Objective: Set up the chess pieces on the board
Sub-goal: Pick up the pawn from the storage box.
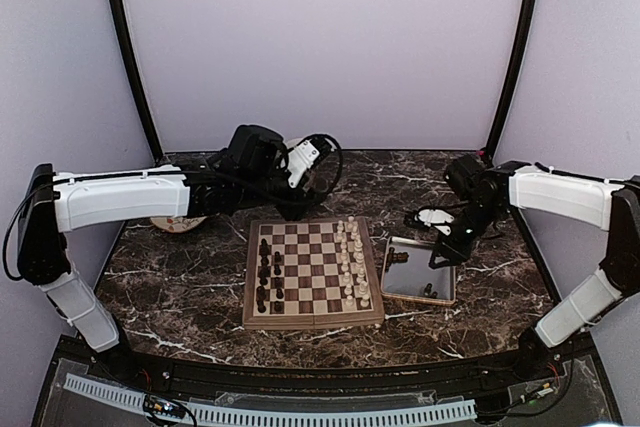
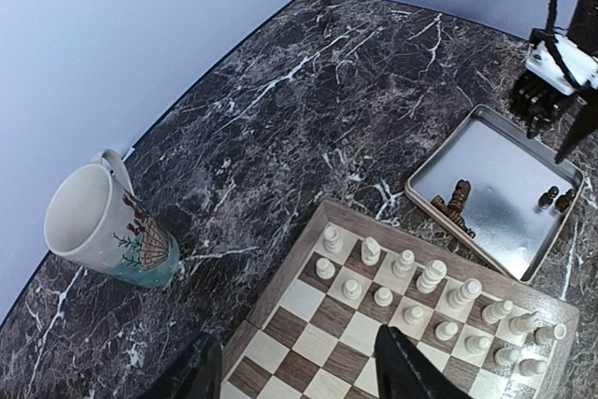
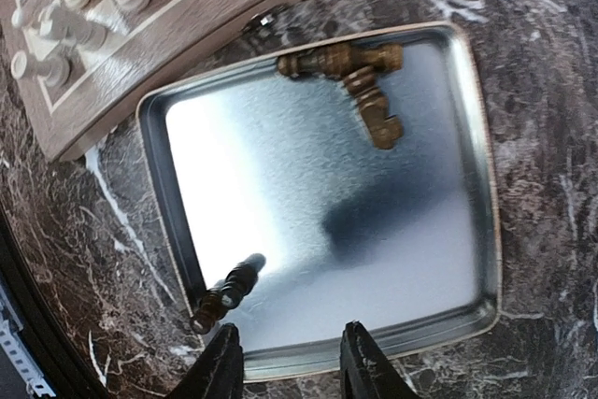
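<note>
As my right gripper (image 3: 291, 369) hangs part-open and empty over the tray's (image 3: 308, 184) rim, with a dark chess piece (image 3: 227, 292) lying just inside that rim, I should straddle its middle, clear of the tray wall, before closing.

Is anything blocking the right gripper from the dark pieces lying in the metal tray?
Nothing visible does. The right gripper hovers open above the tray, and the dark pieces lie uncovered on its floor.
</note>
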Tool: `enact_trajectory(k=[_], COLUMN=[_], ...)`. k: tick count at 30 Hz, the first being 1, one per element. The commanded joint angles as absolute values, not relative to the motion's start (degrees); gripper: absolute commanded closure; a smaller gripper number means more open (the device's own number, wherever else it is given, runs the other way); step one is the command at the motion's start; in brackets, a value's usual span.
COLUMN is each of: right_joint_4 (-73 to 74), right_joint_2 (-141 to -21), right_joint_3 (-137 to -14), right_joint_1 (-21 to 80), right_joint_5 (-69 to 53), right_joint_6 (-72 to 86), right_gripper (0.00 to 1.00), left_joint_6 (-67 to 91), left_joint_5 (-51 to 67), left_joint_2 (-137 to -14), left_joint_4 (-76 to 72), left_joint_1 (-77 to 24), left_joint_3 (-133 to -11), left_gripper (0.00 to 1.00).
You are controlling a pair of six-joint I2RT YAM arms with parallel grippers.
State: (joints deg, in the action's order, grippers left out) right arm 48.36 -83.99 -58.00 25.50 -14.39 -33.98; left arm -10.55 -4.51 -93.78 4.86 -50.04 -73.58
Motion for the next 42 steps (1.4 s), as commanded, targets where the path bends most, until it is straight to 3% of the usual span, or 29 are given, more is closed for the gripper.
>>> enact_trajectory(k=[1, 16, 25, 35, 42], right_joint_4=[51.1, 49.5, 48.6, 48.9, 52.9], right_joint_2=[-84.9, -89.6, -93.0, -94.2, -92.9], right_joint_3=[-55.9, -55.9, -56.6, -58.2, -61.9], right_joint_1=[29.1, 33.6, 33.7, 33.1, 29.4], right_joint_5=[-12.1, -9.2, -7.6, -8.6, -13.2], right_joint_6=[-35.4, -33.9, -32.3, -32.1, -33.5], right_gripper=[0.63, 0.66, 0.74, 0.94, 0.96], left_joint_6=[-10.9, -10.1, -10.0, -10.3, -10.4], left_joint_5=[-7.4, -8.8, -8.8, -8.7, -8.4], left_joint_2=[-91.2, -89.6, -90.5, -90.6, -90.6], left_joint_4=[-1.4, -2.4, -1.4, -1.1, -0.8], left_joint_1=[-50.0, -50.0, -50.0, -50.1, -50.1], left_joint_3=[-70.4, -69.1, -69.9, -70.0, -70.2], left_gripper=[0.41, 0.41, 0.41, 0.4, 0.4])
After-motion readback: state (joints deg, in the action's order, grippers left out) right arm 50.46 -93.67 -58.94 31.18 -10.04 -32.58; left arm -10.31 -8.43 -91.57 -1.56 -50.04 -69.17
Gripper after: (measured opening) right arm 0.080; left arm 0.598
